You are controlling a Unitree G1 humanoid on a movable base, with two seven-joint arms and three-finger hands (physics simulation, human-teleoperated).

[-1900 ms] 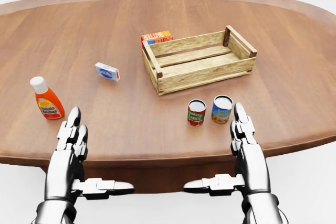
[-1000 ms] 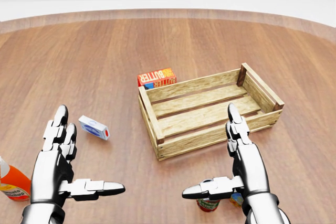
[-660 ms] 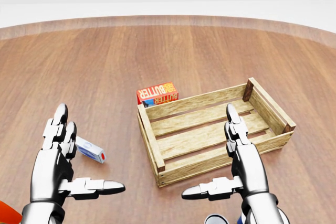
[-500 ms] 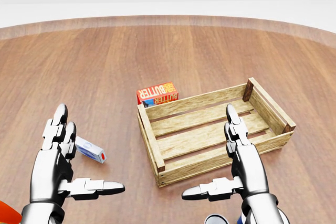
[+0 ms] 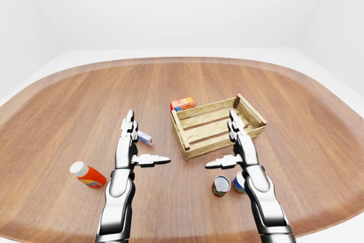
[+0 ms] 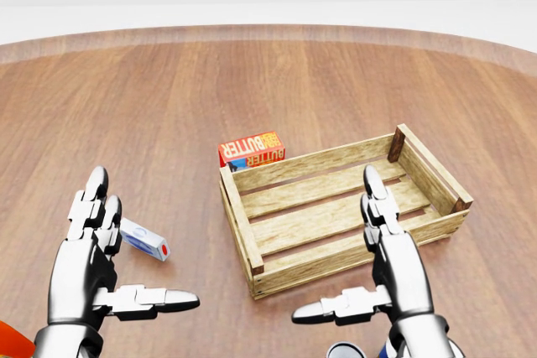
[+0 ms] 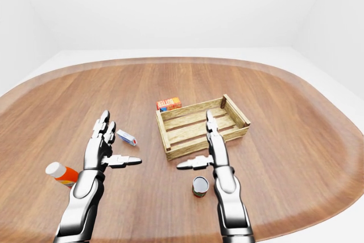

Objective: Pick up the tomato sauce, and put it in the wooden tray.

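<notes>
Two hands: both raised over the table, fingers straight and close together, thumbs turned inward, holding nothing.
Left hand [image 5: 129, 147]: white-and-black five-finger hand, at about 8 o'clock from the tray in the left-eye view; open, apart from every object.
Right hand [image 5: 238, 145]: same build, open, fingertips overlapping the tray's lower wall in the left-eye view; contact cannot be told.
Tomato sauce count: one small cylindrical tin with a red label [image 5: 220, 185].
Tomato sauce place: on the table at 6 o'clock from the tray, just below the right thumb, well clear of the tray.
Tomato sauce axis: long axis vertical, standing upright, silver lid facing up.
Tray count: one slatted pale wooden tray [image 6: 237, 200], rectangular, long axis running from 8 o'clock to 2 o'clock in the head view; nothing shows inside it.
Second tin: one blue-labelled can [image 5: 237, 182], upright, just beside the tomato sauce at its 3 o'clock, partly hidden by the right forearm.
Butter: one red-orange box lettered BUTTER [image 6: 250, 148], against the tray's outer wall at 11 o'clock.
Small carton: one white-and-blue box [image 6: 145, 239], lying flat, just right of the left hand's fingers.
Bottle: one orange squeeze bottle with a white cap [image 5: 87, 175], standing upright at 8 o'clock from the left hand.
Table: one oval brown wooden table [image 5: 79, 101].
</notes>
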